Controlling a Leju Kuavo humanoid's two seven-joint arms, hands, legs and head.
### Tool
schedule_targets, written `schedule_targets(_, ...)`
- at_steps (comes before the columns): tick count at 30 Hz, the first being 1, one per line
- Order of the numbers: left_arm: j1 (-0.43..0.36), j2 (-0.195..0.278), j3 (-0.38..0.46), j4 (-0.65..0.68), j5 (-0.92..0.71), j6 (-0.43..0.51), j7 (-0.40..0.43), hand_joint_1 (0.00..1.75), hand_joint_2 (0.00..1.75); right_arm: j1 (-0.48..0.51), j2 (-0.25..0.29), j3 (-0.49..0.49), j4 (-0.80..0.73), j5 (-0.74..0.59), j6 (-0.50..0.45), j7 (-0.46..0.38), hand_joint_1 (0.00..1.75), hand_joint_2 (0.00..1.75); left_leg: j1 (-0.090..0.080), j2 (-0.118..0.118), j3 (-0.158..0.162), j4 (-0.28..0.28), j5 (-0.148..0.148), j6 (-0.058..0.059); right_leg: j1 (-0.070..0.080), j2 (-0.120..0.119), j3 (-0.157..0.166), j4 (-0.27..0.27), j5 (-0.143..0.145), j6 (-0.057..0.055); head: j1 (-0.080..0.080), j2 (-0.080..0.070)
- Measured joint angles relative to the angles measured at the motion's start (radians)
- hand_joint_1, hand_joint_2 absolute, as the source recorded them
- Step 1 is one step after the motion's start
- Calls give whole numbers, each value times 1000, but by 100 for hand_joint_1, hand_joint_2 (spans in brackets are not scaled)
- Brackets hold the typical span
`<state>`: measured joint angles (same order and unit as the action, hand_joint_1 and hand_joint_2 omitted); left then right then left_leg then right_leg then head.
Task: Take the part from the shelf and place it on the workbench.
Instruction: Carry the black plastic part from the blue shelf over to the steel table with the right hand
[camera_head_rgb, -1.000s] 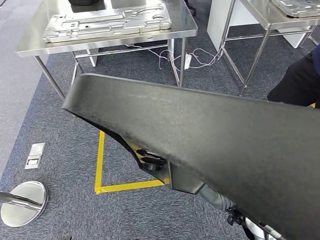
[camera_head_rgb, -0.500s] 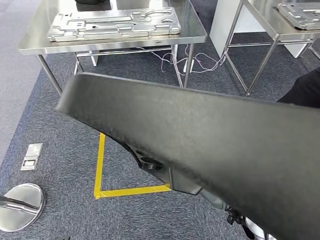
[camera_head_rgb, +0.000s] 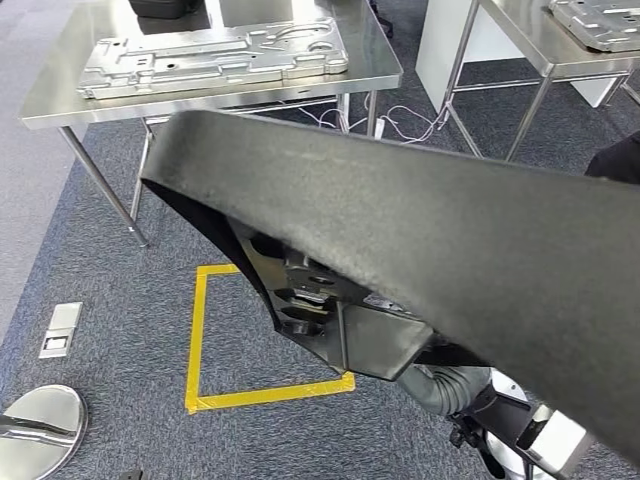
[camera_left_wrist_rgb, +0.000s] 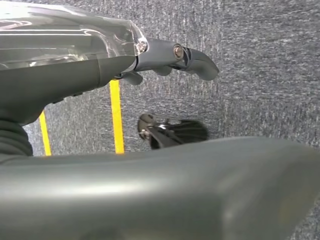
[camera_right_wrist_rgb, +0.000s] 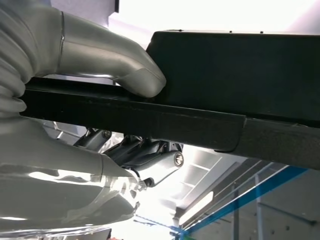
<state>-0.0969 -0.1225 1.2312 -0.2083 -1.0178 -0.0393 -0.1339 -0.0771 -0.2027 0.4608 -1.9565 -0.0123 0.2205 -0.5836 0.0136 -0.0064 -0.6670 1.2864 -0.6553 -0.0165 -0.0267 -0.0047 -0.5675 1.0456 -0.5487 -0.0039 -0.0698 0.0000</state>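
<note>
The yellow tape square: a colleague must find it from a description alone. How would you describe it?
Start at the steel workbench bearing a stamped metal plate. On the grey carpet before it lies the yellow tape square, partly hidden by the carried black part. It is the floor's one bright marking.

Steel tables (camera_head_rgb: 362, 75) on grey carpet (camera_head_rgb: 128, 300)

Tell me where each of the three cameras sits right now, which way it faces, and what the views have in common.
Head view: high on the body, looking forward and down past the black part to the steel workbench; a grey arm section shows below.
Left wrist view: behind the left hand, facing carpet and yellow floor tape.
Right wrist view: behind the right hand, facing up toward the ceiling; its thumb rests on the part.
Shared: the part in head and right wrist views; the tape in head and left wrist views.
</note>
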Motion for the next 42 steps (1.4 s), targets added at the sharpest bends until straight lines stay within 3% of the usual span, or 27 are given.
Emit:
schedule_targets(3,2,2,-1,0,-4,1,0,0,175,0,5,1,3,3,-6,0,175,175,2,1,33,-144,121,-1,-4,0,33,-1,-22,10,0,0)
schedule_targets(5,1,3,-1,0,-5,1,0,0,175,-2,9,2,4,4,-12,0,175,175,-4,4,46,-209,140,10,-4,-1,44,-3,-32,21,-1,0)
schedule_targets(9,5,4,-2,0,-6,1,-1,0,175,-9,14,6,5,8,-20,5,175,175,-8,4,55,-222,136,39,-4,-1,56,-5,-53,46,-1,0)
schedule_targets(11,1,4,-4,0,-6,1,-3,0,175,-14,15,9,5,12,-24,9,175,175,-6,4,66,-229,133,52,-4,0,27,61,-90,49,0,0)
schedule_targets(13,0,5,-5,0,-7,1,-4,0,175,-16,14,12,7,18,-29,13,175,175,-9,4,74,-230,125,63,-1,1,-49,196,-142,48,0,0)
schedule_targets(14,0,5,-6,0,-8,1,-4,0,175,-15,14,13,9,20,-31,15,175,175,-12,2,78,-230,121,66,0,1,-87,253,-154,48,0,0)
schedule_targets(15,1,5,-6,0,-8,1,-4,0,175,-15,14,15,12,22,-33,17,175,175,-14,-2,84,-229,116,68,2,1,-112,280,-146,46,0,0)
schedule_targets(16,1,5,-6,0,-7,1,-4,0,175,-15,14,16,14,24,-35,18,175,175,-16,-8,91,-229,111,68,5,3,-119,267,-116,43,0,0)
schedule_targets(19,-1,4,-7,1,-7,1,-4,0,175,-16,13,20,16,26,-38,20,175,175,-20,-28,113,-229,94,63,14,34,-62,90,7,21,-2,0)
schedule_targets(21,-4,3,-7,1,-6,1,-4,0,175,-18,12,21,17,29,-39,22,175,175,-16,-40,113,-229,88,54,19,57,-37,23,25,11,-2,0)
schedule_targets(24,-2,3,-7,2,-6,1,-3,0,175,-23,11,22,16,32,-42,23,175,175,-13,-49,114,-233,83,40,17,51,-24,1,17,7,-1,0)
schedule_targets(26,-3,3,-8,2,-6,1,-3,0,175,-26,11,23,15,28,-42,23,175,175,-15,-33,94,-186,56,27,7,39,-9,-10,15,1,-3,0)
schedule_targets(28,-6,4,-8,2,-6,1,-3,0,175,-26,11,23,15,26,-43,24,175,175,-8,-14,26,-65,8,13,2,29,4,-14,7,-2,-4,0)
schedule_targets(30,-4,5,-8,2,-6,2,-2,0,175,-24,11,24,16,24,-43,24,175,175,0,-8,-39,30,-5,2,-1,23,17,-14,-5,1,-4,0)
schedule_targets(31,-2,6,-8,2,-6,2,-2,0,175,-23,11,24,16,24,-43,24,175,175,3,-7,-47,27,19,-2,-3,21,26,-14,-12,4,-4,0)
schedule_targets(32,0,6,-8,2,-6,2,-2,0,175,-23,11,24,17,23,-43,25,175,175,6,-6,-37,-14,60,-5,-6,20,37,-14,-20,7,-4,0)
schedule_targets(34,2,6,-8,2,-6,2,-2,0,175,-24,11,24,17,21,-43,25,175,175,8,-4,9,-139,141,-8,-8,19,58,-14,-37,18,-4,0)
schedule_targets(36,0,6,-8,2,-6,2,-2,0,175,-25,11,24,16,18,-43,26,175,175,4,-1,40,-209,157,0,-6,19,68,-15,-48,30,-4,0)
schedule_targets(40,1,8,-9,2,-6,4,-2,0,175,-25,8,24,14,13,-42,29,175,175,2,0,54,-223,137,31,-8,17,76,-14,-65,50,-4,0)
schedule_targets(42,1,8,-9,2,-6,5,-2,0,175,-22,4,24,10,14,-45,30,175,175,4,2,67,-229,131,45,-6,13,35,72,-106,51,-4,0)
